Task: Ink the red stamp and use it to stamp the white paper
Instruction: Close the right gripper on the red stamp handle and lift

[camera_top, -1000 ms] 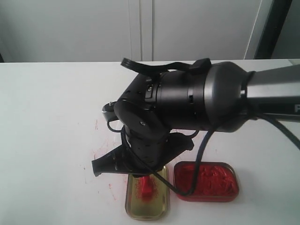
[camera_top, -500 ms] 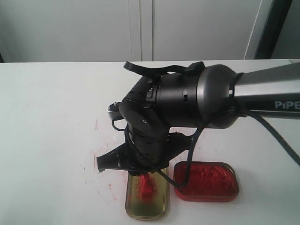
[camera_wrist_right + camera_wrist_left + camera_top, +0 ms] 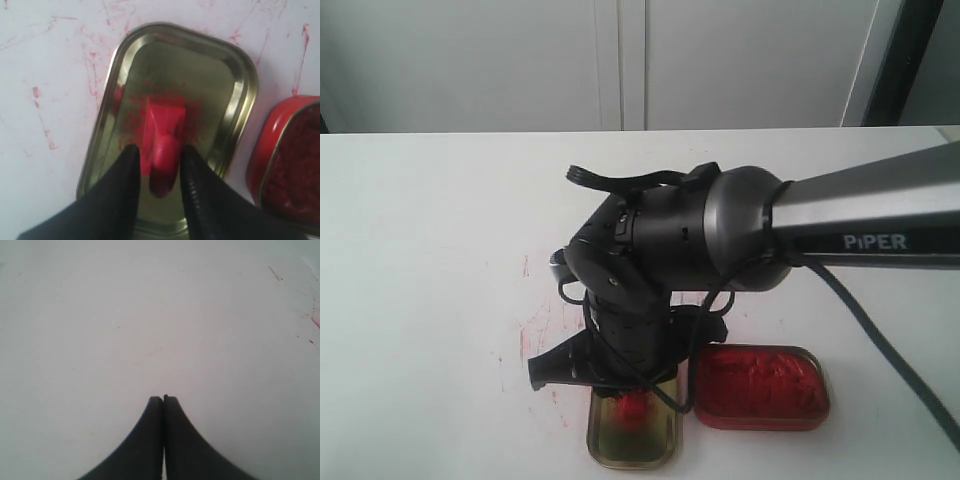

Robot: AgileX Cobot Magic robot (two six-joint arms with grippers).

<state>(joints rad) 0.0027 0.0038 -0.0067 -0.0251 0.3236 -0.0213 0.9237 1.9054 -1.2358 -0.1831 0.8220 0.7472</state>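
Observation:
The red stamp [image 3: 162, 135] lies in the yellowish tin lid [image 3: 205, 65], on a red ink smudge. My right gripper [image 3: 159, 152] has come down over it. Its fingers stand on either side of the stamp's rounded handle with a small gap, so it is open. The exterior view shows only a bit of the stamp [image 3: 633, 408] under the black wrist. My left gripper [image 3: 163, 399] is shut on nothing above bare table. A corner of the white paper shows at the top right edge of the left wrist view.
The red ink-filled tin [image 3: 760, 385] sits just right of the lid [image 3: 660, 448], near the table's front edge. Red ink streaks [image 3: 535, 325] mark the table left of the arm. The right arm [image 3: 860, 235] reaches in from the right.
The right arm has moved lower and slightly left, bringing its gripper down around the stamp in the lid. The stamp and both tins have stayed in place.

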